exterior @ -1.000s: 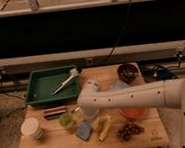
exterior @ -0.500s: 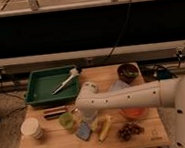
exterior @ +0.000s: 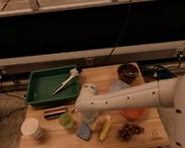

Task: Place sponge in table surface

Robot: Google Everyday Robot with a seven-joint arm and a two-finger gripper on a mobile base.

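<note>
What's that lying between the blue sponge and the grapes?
The camera view shows a banana between sponge and grapes; the hand is just above the sponge.

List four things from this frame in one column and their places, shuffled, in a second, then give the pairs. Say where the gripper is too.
Things:
1. brush
2. white cup
3. dark bowl
4. grapes

Places:
A. far right part of the table, as pictured
B. in the green tray
C. near edge, beside the banana
D. near left corner

Pairs: 1-B, 2-D, 3-A, 4-C.

The gripper is over mid-table, close to the sponge.
</note>
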